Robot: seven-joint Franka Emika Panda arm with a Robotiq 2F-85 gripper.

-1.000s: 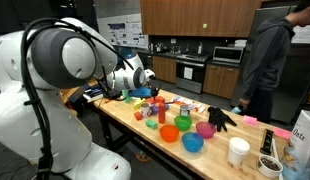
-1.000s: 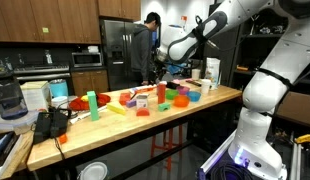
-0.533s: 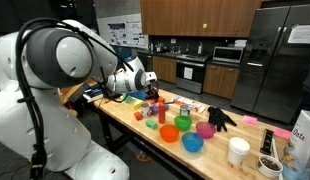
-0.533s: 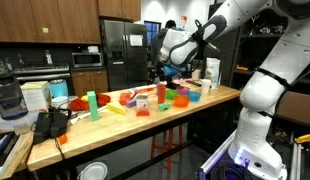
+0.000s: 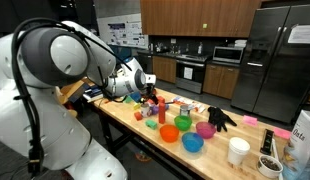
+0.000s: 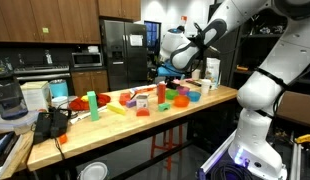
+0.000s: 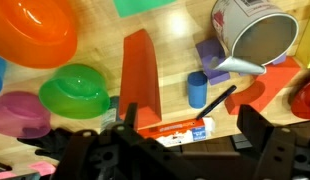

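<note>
Our gripper (image 7: pixel 183 150) hung open and empty, and we feared a skewed descent might knock the red block (image 7: pixel 140 75) against the green bowl (image 7: pixel 75 92).

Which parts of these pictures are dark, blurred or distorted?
Wrist view: the gripper is a dark, soft mass along the bottom edge, while the red block and green bowl are sharp and evenly lit. In an exterior view the near white arm crowds the frame and looks oversized.
</note>
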